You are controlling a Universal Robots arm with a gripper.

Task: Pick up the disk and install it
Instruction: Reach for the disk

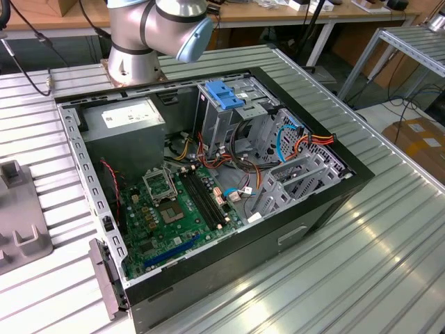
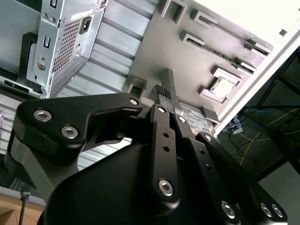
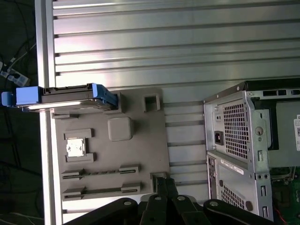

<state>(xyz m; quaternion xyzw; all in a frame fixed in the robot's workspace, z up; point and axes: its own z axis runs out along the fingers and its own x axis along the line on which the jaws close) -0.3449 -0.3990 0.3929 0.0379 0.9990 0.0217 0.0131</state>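
Grey moulded plastic sits at the exterior view's left: a parts tray (image 1: 21, 223) on the ribbed metal bench (image 1: 389, 264). Further along, the arm (image 1: 149, 31) rises from its base at the back of the bench, silver shoulder and pale blue cap. Then comes the open computer case (image 1: 278, 257), its motherboard (image 1: 167, 209) bare. Toward the exterior view's right a grey drive cage (image 1: 295, 181) looks vacant to me.

In the first wrist view the disk (image 3: 65, 97) stands on its long edge in a slot at 1 corner of the parts tray (image 3: 140, 140). It is grey metal between bright blue rails, right by the bench's edge, with nothing touching it. The pincer (image 3: 164, 183) hangs over the opposite side of the tray, well apart from the disk. In both wrist views its 2 fingers are pressed together with nothing between them, as the second wrist view (image 2: 165, 91) makes plain.

So I judge this the approach to the pick: nothing is lifted and nothing is installed. Taking the disk calls for parted fingers, a crossing of the tray, and jaws squared across the thin metal body. Standing on edge, the disk offers only a narrow top, so a skewed descent could jam it in its slot.

The wrist is turned so the pincer points down at the tray.
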